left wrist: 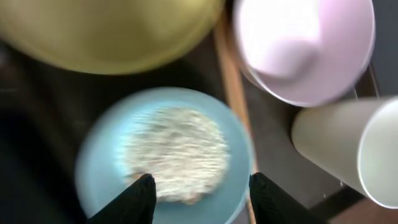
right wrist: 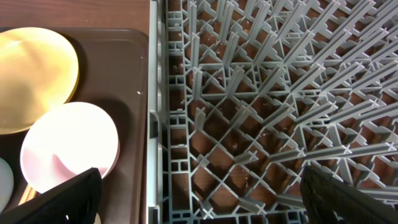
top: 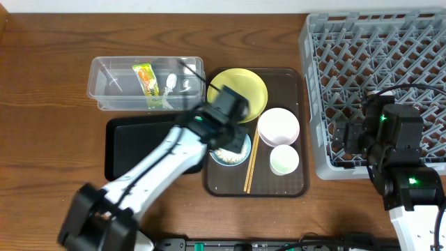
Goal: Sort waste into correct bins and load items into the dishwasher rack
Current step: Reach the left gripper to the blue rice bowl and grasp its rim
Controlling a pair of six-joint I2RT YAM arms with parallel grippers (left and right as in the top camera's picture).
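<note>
The left end effector (left wrist: pixel 200 199) hangs over the blue bowl (left wrist: pixel 99 158) of rice (left wrist: pixel 174 152), fingers apart. The right end effector (right wrist: pixel 202 202) is spread apart over the rack (right wrist: pixel 261 93). Far back, the wrapper (top: pixel 145 82) lies in the tub (top: pixel 99 77), its words too small to read.

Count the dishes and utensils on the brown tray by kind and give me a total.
Plates: 1, yellow plate
Bowls: 2, light blue bowl and white bowl
Cups: 1, white cup
Chopsticks: 1 pair
Total: 5, with the pair counted as one
</note>
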